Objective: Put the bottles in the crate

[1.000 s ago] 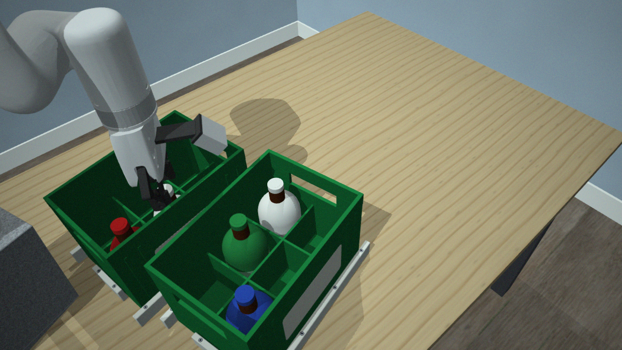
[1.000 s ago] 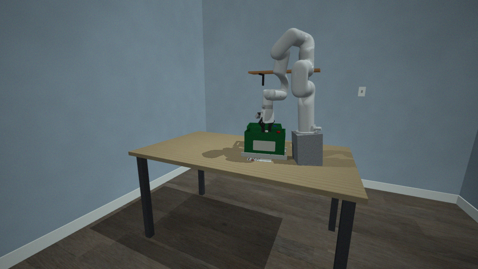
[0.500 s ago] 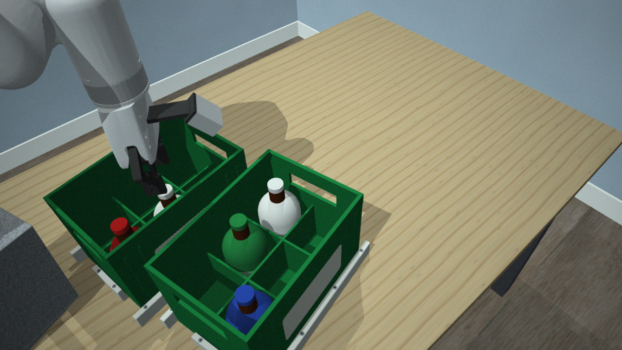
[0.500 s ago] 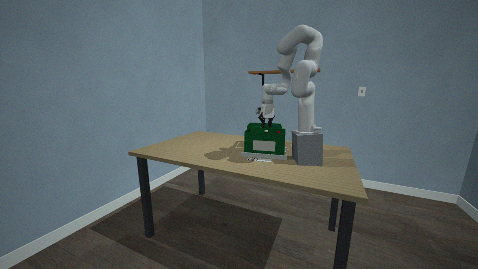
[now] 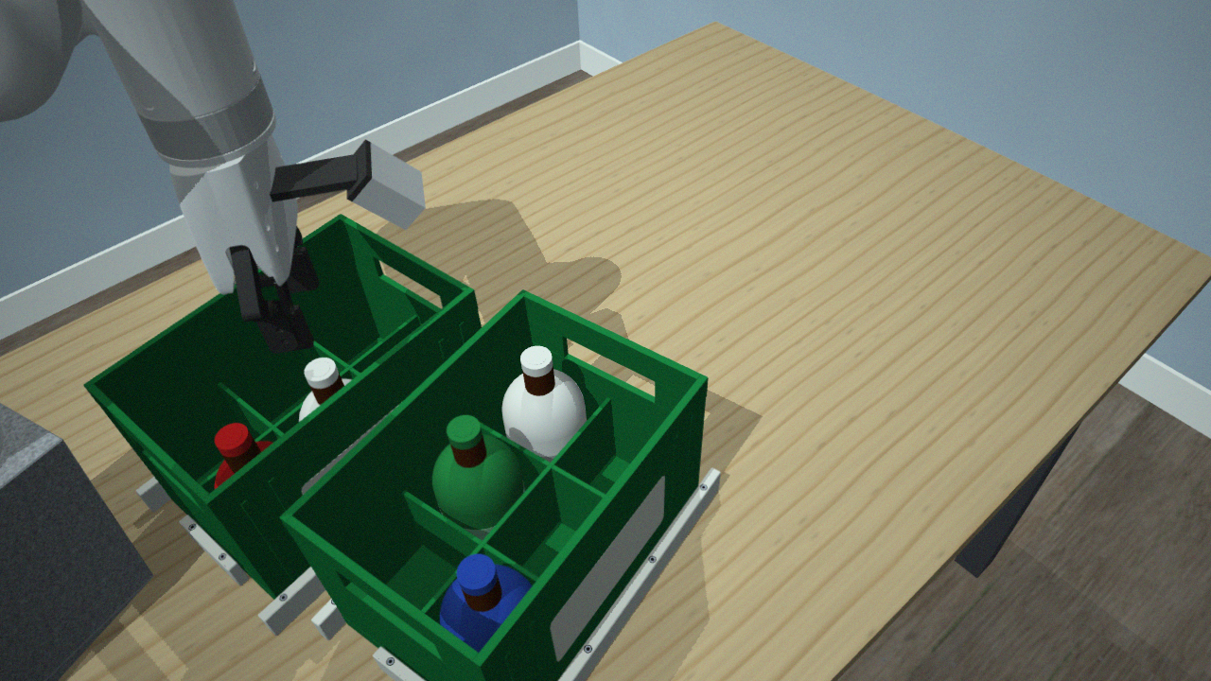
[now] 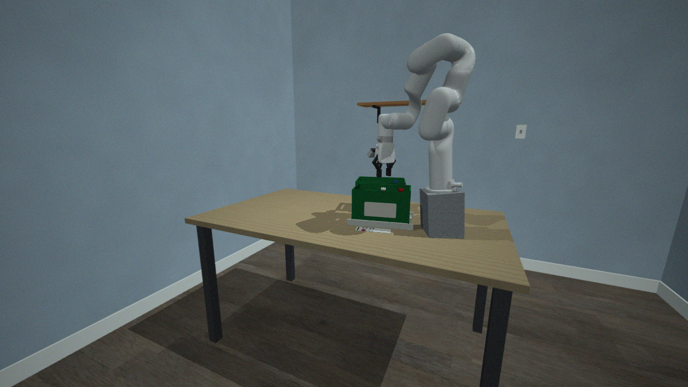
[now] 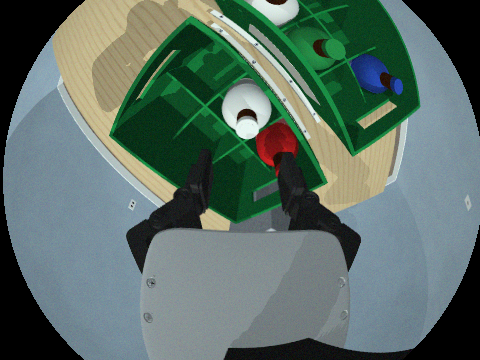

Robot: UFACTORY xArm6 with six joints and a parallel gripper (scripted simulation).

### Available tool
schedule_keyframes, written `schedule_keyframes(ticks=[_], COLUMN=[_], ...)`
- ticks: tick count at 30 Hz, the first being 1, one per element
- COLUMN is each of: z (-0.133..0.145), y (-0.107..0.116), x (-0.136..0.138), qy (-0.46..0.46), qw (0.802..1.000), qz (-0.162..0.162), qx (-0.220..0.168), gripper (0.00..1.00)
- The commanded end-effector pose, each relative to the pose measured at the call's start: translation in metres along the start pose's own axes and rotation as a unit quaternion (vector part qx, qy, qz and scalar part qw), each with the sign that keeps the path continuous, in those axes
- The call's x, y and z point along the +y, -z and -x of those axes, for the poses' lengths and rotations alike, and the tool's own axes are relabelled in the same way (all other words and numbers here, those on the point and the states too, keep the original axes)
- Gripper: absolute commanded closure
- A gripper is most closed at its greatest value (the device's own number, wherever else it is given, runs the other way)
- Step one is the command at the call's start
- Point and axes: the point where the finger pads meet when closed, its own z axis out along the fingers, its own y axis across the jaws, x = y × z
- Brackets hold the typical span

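Top view: our tool (image 5: 291, 317) (image 6: 383, 174) (image 7: 246, 163) is over the list crate (image 5: 279, 474) (image 6: 356, 207) (image 7: 150, 130), its fingers parted well but short of full width, with nothing between them. Below it a white bottle (image 5: 320, 393) (image 6: 383, 188) (image 7: 245, 105) and a red bottle (image 5: 234, 440) (image 6: 400, 189) (image 7: 277, 142) stand upright in neighboring cells. The other crate (image 5: 677, 440) (image 6: 380, 178) (image 7: 400, 50) holds a second white bottle (image 5: 543, 410) (image 7: 280, 12), a green bottle (image 5: 478, 482) (image 7: 312, 47) and a blue bottle (image 5: 478, 584) (image 6: 395, 181) (image 7: 370, 75).

We judge the step in hand to be backing away from the white bottle. We do it well by rising straight, keeping this finger width until the tips are above every cap and the rim; swinging sideways too soon could knock the red cap or catch the wall. Opening wider down among the necks gains us nothing.

Once high, we let both bottles settle and check that they stand plumb. The pick list (image 6: 372, 230) lies on the counter (image 6: 269, 216) beside the list crate; it shows a red mark, but its counts are too small for us to read. If red and white are the whole order, we only need to withdraw; otherwise we center over the next neck before going down.
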Motion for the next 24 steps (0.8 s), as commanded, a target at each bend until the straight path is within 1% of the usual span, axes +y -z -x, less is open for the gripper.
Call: schedule_keyframes(ticks=[1, 3, 17, 19, 24], z=[0.000, 0.000, 0.031, 0.031, 0.042], y=[0.002, 0.004, 0.026, 0.026, 0.034], x=[0.000, -0.004, -0.063, -0.063, -0.084], qy=[0.000, 0.000, 0.000, 0.000, 0.000], qw=[1.000, 1.000, 1.000, 1.000, 1.000], qz=[0.000, 0.000, -0.001, -0.001, -0.001], qx=[0.000, 0.000, 0.000, 0.000, 0.000], gripper=[0.35, 0.35, 0.35, 0.35, 0.35])
